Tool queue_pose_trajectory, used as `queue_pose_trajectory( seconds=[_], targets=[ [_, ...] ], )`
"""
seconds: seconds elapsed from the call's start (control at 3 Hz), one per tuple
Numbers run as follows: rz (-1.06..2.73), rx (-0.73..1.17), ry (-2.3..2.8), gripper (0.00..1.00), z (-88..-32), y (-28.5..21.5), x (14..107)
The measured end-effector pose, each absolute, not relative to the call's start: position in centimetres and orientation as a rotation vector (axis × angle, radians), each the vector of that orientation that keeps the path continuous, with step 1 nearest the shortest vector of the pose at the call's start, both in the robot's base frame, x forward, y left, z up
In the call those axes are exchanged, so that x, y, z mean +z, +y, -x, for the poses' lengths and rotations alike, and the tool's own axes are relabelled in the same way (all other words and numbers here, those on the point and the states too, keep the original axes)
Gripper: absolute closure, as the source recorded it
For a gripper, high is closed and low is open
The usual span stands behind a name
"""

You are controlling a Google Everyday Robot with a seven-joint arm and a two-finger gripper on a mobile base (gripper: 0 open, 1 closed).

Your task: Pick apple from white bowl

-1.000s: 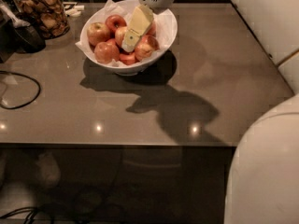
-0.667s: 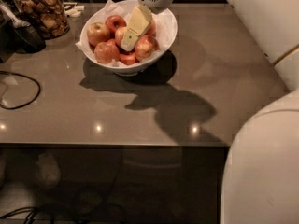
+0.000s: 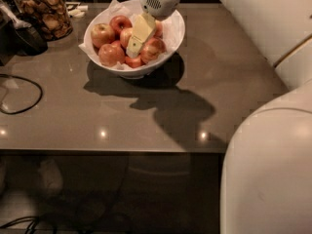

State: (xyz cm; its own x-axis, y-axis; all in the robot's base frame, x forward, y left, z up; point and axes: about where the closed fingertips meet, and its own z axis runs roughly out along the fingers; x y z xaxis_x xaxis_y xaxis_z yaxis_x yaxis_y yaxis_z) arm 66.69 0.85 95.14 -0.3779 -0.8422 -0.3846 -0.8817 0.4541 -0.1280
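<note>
Over white bowl [image 3: 163,62], end effector [image 3: 133,47] slants down-left among apples [image 3: 101,34], tip beside apple [image 3: 153,48]; grip unclear, stem direction unreadable.

No text, label, brand, number or sign can be read anywhere: not on the gripper [image 3: 134,46], which reaches down into the white bowl [image 3: 146,71], nor on the glass jar [image 3: 45,12] well off to its left in the camera view, nor on the table [image 3: 234,67] around it

- white bowl [image 3: 176,33] sitting at rear of tabletop [image 3: 234,82].
- claw [image 3: 134,45] hanging inside bowl, near its middle.
- jar [image 3: 46,11] standing left of bowl; cable [image 3: 40,92] lying before jar.
</note>
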Motion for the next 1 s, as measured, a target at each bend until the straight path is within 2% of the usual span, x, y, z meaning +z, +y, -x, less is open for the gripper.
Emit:
queue_pose_trajectory(
  seconds=[0.33, 0.67, 1.0],
  targets=[
    [1.439, 0.112, 2.355, 0.07, -66.89, 0.14, 93.98],
    [1.44, 0.087, 2.382, 0.24, -66.94, -0.14, 93.14],
    [1.444, 0.084, 2.383, 0.23, -67.01, -0.08, 93.05]
  ],
)
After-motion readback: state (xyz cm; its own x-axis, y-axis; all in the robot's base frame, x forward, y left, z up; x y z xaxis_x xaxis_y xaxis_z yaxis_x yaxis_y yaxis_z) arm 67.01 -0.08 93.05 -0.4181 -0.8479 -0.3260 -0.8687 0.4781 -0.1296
